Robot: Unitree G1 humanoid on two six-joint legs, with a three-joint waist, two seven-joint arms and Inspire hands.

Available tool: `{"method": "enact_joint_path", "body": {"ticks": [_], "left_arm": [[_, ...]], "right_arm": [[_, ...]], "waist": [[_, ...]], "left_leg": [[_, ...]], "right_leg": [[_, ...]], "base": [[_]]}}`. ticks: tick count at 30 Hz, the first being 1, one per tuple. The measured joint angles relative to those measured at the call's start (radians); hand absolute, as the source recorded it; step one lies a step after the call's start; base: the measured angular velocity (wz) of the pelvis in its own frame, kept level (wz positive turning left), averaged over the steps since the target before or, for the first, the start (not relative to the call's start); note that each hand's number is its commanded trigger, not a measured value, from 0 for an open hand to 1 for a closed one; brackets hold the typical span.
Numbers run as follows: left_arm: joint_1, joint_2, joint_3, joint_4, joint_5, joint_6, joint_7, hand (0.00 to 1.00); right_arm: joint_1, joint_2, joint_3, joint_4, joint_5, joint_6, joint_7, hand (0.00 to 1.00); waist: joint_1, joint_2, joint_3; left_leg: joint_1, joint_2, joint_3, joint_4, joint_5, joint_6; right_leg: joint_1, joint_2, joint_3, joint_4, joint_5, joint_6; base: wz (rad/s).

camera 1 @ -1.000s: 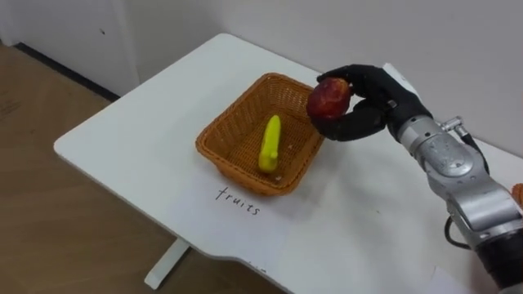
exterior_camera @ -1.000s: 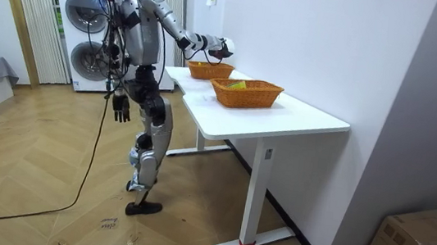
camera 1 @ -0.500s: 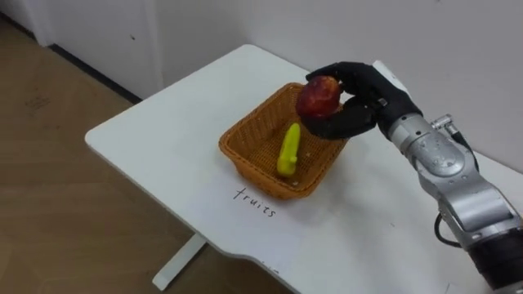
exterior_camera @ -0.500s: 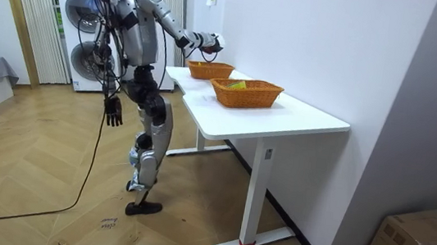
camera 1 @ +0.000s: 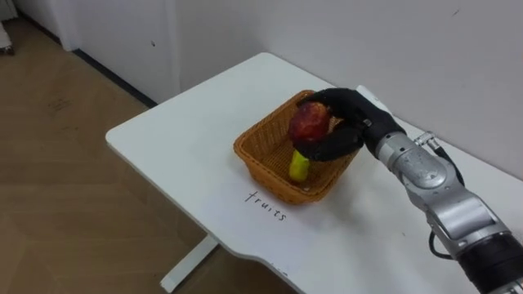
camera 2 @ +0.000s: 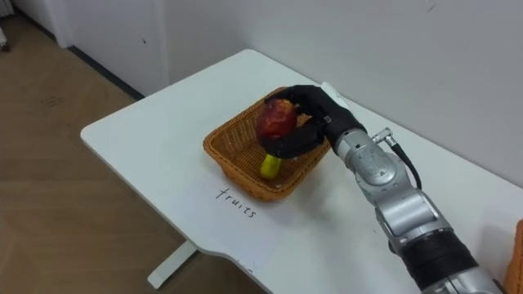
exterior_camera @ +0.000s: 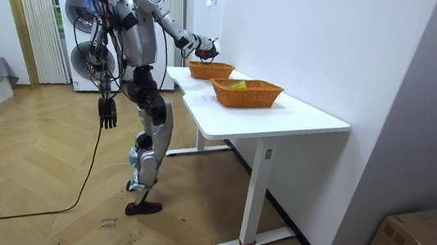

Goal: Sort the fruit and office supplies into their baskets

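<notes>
Right hand [camera 1: 347,124] is seen over the wicker basket [camera 1: 260,152], its arm entering from the view's right side. The dark fingers and thumb are curled round a red apple [camera 1: 310,124], which is gripped from the side and from beneath. The apple is held within the basket's outline, above its interior and not resting on the bottom.

A yellow fruit [camera 1: 299,167] lies inside the same basket, directly below the apple. Its upper end is covered by the lower fingers, so contact between hand and yellow fruit cannot be determined.

The basket stands on a white table [camera 1: 180,135], near the corner closest to the wall. A handwritten label [camera 1: 268,205] is marked on the tabletop just in front of the basket.

In the room view, the robot is seen standing upright at the table's far end, with the right arm stretched out over the nearer-to-it basket. A second wicker basket [exterior_camera: 246,93] is placed on the same table, towards the room view's right, with something yellow inside. The left hand [exterior_camera: 106,113] hangs at the robot's side, away from the table, its fingers loose and holding nothing. Stacked washing machines [exterior_camera: 82,16] are noted behind the robot.
</notes>
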Motion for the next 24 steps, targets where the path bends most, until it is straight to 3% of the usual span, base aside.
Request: {"method": "enact_joint_path", "body": {"ticks": [3,4,5,10,24], "left_arm": [[0.001,0.0,0.0,0.0,0.0,-0.003,0.012,0.0],[0.001,0.0,0.0,0.0,0.0,-0.003,0.016,0.0],[0.001,0.0,0.0,0.0,0.0,-0.003,0.019,0.0],[0.002,0.0,0.0,-0.001,0.0,-0.003,0.022,0.0],[0.019,-0.001,0.001,-0.037,0.002,-0.007,0.036,0.0]], "right_arm": [[0.0,0.0,0.001,-0.001,0.0,0.0,0.0,1.0],[0.0,0.0,0.001,-0.002,0.0,0.0,0.0,0.91],[0.0,0.0,0.001,-0.002,0.0,0.0,0.0,0.03],[0.0,0.0,0.001,-0.005,0.002,0.0,0.0,0.0],[0.001,-0.003,0.0,-0.009,-0.001,-0.003,-0.001,0.0]], "waist": [[0.0,0.003,-0.0024],[0.0,0.004,-0.0032],[0.0,0.007,-0.0052],[0.0,0.015,-0.0124],[-0.006,0.015,-0.012]], "left_leg": [[-0.001,0.0,0.001,0.0,0.0,0.0],[-0.001,0.0,0.001,0.0,0.0,0.0],[-0.001,0.0,0.001,0.0,0.0,0.0],[0.001,0.0,0.001,-0.001,0.0,0.0],[-0.001,-0.001,0.001,0.008,-0.003,0.002]], "right_leg": [[0.0,0.0,0.0,-0.001,0.0,0.0],[0.0,0.0,0.0,-0.001,0.0,0.0],[0.0,0.0,0.0,-0.001,0.0,0.0],[0.003,0.0,-0.001,-0.001,0.0,0.0],[0.004,-0.002,-0.002,-0.003,-0.001,0.002]], "base": [[0.0],[0.0],[0.0],[0.0],[0.0]]}}
